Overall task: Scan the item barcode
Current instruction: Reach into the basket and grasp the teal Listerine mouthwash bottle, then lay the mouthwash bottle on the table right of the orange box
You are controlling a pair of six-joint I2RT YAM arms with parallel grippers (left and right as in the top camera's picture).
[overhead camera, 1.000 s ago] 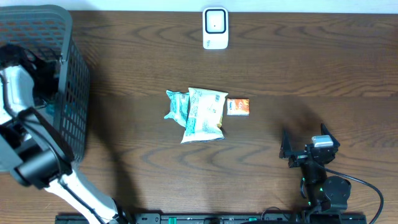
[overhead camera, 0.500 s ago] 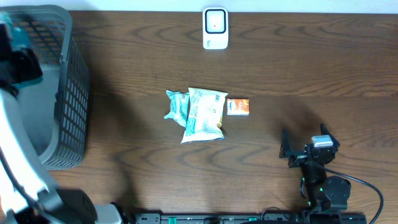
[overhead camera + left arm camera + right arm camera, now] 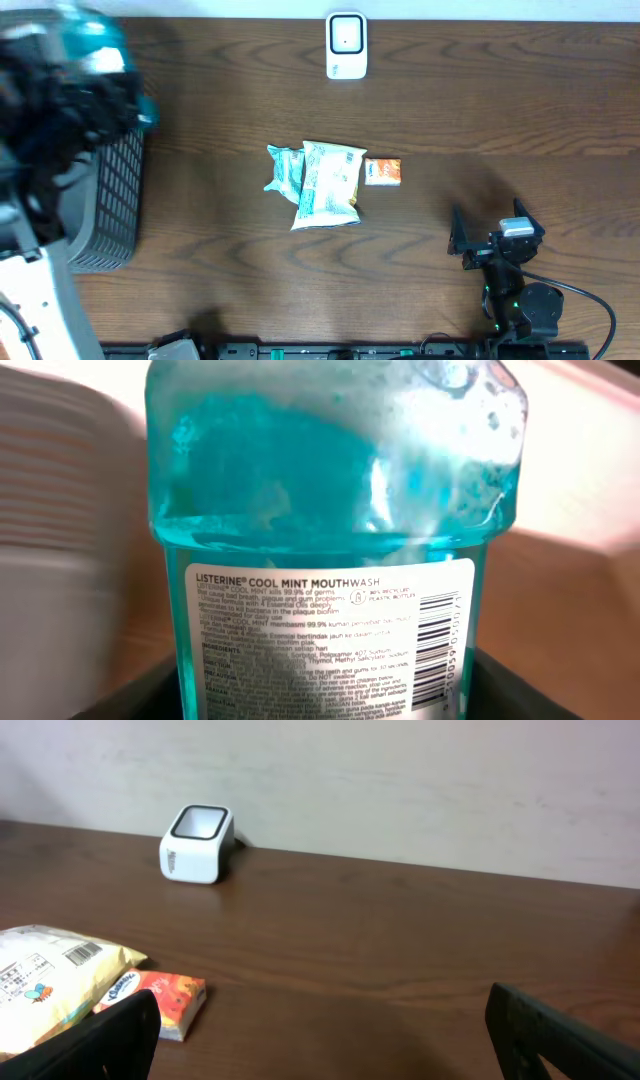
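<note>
The mouthwash bottle (image 3: 330, 490) was clear plastic filled with teal-blue liquid, frothed paler near the top. Its label (image 3: 330, 640) was white with black print and a black-striped barcode (image 3: 447, 650) at the right edge. The table (image 3: 480, 110) was dark brown wood with wavy, lighter grain. The scanner (image 3: 346, 45) was white with a dark-rimmed window. The basket (image 3: 115, 190) was grey with a fine mesh grid. The large snack bag (image 3: 328, 182) was white and pale teal, the packet (image 3: 283, 168) beside it teal, and the small pack (image 3: 383, 172) orange with a white patch. The wall (image 3: 400, 780) was off-white. The right gripper (image 3: 325, 1045) had black fingers (image 3: 95, 1042).
</note>
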